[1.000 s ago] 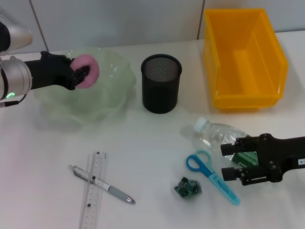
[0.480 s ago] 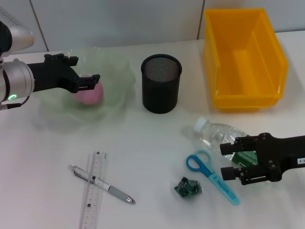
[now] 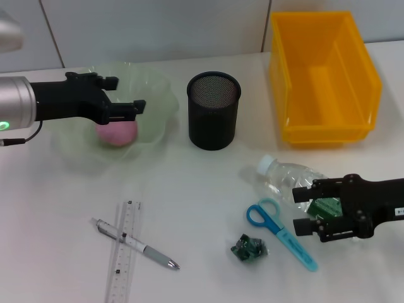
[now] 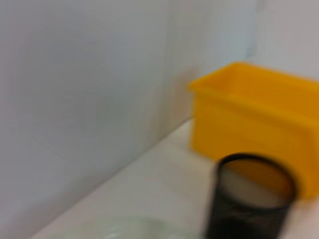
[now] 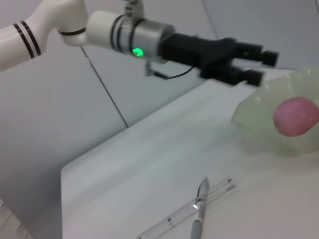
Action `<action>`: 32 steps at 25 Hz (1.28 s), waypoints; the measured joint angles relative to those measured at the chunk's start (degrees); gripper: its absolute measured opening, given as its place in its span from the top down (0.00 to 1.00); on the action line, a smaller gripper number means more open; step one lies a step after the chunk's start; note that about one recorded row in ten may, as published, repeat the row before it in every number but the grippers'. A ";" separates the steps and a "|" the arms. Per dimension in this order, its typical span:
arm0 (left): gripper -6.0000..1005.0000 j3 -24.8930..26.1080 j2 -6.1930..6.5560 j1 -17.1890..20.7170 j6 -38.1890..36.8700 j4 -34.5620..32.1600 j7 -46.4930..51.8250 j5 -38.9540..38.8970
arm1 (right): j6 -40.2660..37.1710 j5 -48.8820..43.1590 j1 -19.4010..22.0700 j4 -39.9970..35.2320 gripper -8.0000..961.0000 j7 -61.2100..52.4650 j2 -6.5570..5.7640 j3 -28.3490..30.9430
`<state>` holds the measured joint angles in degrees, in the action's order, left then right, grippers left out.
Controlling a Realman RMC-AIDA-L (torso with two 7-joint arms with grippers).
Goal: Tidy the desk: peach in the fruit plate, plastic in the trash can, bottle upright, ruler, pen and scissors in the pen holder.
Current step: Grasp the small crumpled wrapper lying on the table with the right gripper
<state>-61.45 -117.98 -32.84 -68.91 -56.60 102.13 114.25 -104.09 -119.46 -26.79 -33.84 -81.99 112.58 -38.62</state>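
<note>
Upper left of the head view: left gripper (image 3: pixel 125 95) hung over the fruit plate (image 3: pixel 158 95), fingers spread and holding nothing. Peach (image 3: pixel 117 132) lay in the plate just below the fingertips, apart from them, so I'd call the peach step done and the release finished.

Lower left: ruler (image 3: pixel 124 252) and pen (image 3: pixel 136 243) lay crossed on the desk (image 3: pixel 202 183), pen on top, both untouched.

Centre: black mesh pen holder (image 3: pixel 214 110) stood upright and looked empty. Below it, lower centre, a crumpled green plastic wad (image 3: pixel 249 247) sat on the desk.

Right of that: blue scissors (image 3: pixel 280 233) lay flat, just beside the bottle (image 3: pixel 287 178), which was on its side, cap toward the pen holder.

Lower right: right gripper (image 3: pixel 304 207) was parted, empty, fingertips at the bottle's body near its green label.

Upper right: yellow trash can (image 3: pixel 322 76), nothing in it.

Judgement: next move is likely the right arm closing on the bottle and tipping it upright; needs a grip that clears the scissors handle. Left arm must lift clear of the plate before going for pen and ruler.
</note>
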 joint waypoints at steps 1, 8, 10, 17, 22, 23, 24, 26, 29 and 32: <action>0.21 1.28 0.05 -0.12 -3.57 -0.46 0.58 0.01 | -0.07 0.01 0.00 -0.04 0.26 0.02 0.00 0.35; 0.21 9.77 0.66 -0.63 -21.50 1.78 3.32 -0.48 | -0.75 0.00 0.30 -0.77 0.26 0.05 -0.08 1.37; 0.21 10.61 0.61 -0.61 -26.62 4.62 3.35 -1.11 | -0.82 -0.08 0.28 -0.80 0.26 0.05 -0.09 1.38; 0.21 8.13 -0.14 0.29 -30.59 6.79 1.91 -1.34 | -1.35 -0.15 0.24 -1.28 0.26 0.04 -0.09 1.42; 0.21 4.82 -0.48 1.11 -31.12 11.77 -1.81 -6.36 | -1.46 -0.25 0.29 -1.91 0.27 0.06 -0.09 0.70; 0.21 4.82 -0.48 1.11 -31.12 11.77 -1.81 -6.36 | -1.46 -0.25 0.29 -1.91 0.27 0.06 -0.09 0.70; 0.21 4.83 -0.47 1.35 -31.08 12.03 -2.36 -7.23 | -1.51 -0.28 0.30 -2.39 0.27 0.08 -0.09 0.62; 0.21 5.05 -0.44 1.59 -30.96 12.38 -2.82 -8.09 | -2.02 -0.32 0.33 -4.01 0.27 0.08 0.04 0.57; 0.21 5.31 -0.40 1.79 -30.91 12.59 -3.05 -8.40 | -3.98 -0.35 0.30 -8.03 0.27 -0.93 0.28 0.55; 0.21 5.31 -0.40 1.82 -30.90 12.59 -3.06 -8.41 | -6.34 -0.84 -1.31 -15.40 0.27 -6.46 0.17 -0.40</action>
<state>-56.14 -118.37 -31.02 -99.81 -44.01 99.07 105.84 -110.43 -120.30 -28.10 -49.24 -88.45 112.75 -39.02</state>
